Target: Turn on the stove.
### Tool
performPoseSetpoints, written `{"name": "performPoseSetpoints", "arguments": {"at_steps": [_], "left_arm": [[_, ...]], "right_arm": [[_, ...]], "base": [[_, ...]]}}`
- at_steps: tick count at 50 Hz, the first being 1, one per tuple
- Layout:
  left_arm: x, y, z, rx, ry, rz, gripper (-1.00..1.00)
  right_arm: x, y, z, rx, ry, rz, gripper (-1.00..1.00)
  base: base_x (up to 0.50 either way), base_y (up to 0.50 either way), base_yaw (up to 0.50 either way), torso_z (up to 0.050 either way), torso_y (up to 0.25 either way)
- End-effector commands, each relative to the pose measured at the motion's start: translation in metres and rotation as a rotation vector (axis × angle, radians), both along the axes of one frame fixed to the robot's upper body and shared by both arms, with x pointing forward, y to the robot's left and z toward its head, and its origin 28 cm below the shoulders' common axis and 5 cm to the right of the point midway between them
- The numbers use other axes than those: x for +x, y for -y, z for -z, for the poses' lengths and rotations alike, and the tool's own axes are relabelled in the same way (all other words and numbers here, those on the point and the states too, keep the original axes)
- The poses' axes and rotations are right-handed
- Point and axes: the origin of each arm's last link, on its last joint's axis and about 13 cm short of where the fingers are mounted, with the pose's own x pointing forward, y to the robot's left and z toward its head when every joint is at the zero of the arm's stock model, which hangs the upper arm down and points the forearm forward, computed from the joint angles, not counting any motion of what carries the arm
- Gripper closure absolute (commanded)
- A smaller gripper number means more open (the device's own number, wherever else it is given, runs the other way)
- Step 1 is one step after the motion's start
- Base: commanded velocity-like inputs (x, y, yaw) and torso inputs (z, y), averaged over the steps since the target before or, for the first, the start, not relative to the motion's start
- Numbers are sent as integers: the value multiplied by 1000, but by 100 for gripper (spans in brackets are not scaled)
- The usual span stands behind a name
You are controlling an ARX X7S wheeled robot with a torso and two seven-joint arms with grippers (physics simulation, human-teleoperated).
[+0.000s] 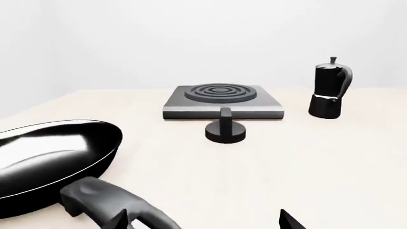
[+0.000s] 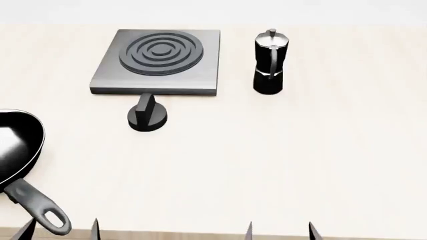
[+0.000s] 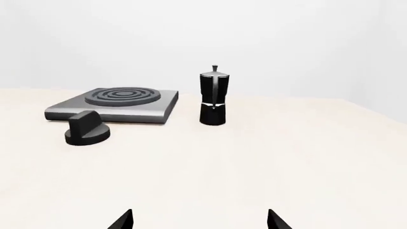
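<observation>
The stove (image 2: pixel 159 62) is a flat grey slab with dark concentric burner rings, at the far left-centre of the table; it shows too as the stove (image 1: pixel 222 101) and the stove (image 3: pixel 114 105). Its small black round knob (image 2: pixel 147 116) sits just in front of it, also the knob (image 1: pixel 225 130) and the knob (image 3: pixel 86 130). My left gripper (image 2: pixel 61 231) stands open at the table's near edge, its tips beside the frying pan's handle. My right gripper (image 2: pixel 280 231) is open near the front edge, holding nothing. Both are far from the knob.
A black frying pan (image 2: pixel 17 150) lies at the left, its handle (image 2: pixel 41 209) reaching toward my left gripper. A black moka pot (image 2: pixel 269 62) stands right of the stove. The light wooden table (image 2: pixel 300 160) spreads wide between the knob and my grippers.
</observation>
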Motion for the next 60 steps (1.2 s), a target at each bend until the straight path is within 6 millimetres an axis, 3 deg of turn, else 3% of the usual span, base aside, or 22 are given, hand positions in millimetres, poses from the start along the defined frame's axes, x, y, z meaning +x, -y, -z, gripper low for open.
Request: {"name": "performPoseSetpoints", "arguments": {"at_steps": [1, 10, 23, 32, 60], "left_arm": [[-3, 1, -26, 30, 54, -1, -100], [-4, 5, -53, 38, 102, 4, -100], [-4, 8, -78, 23, 153, 23, -100], [1, 8, -109, -1, 235, 8, -100], [2, 8, -147, -48, 364, 33, -100]], "right_arm": [[-8, -2, -34, -30, 51, -44, -100], [-13, -5, -74, -39, 102, -74, -100], [-17, -6, -103, -98, 169, -65, -100], [-21, -8, -130, -111, 247, -67, -100], [-24, -7, -157, -167, 318, -65, -100]], "base": [[0, 0, 0, 0, 0], [0, 0, 0, 0, 0], [0, 0, 0, 0, 0], [0, 0, 0, 0, 0], [0, 0, 0, 0, 0]]}}
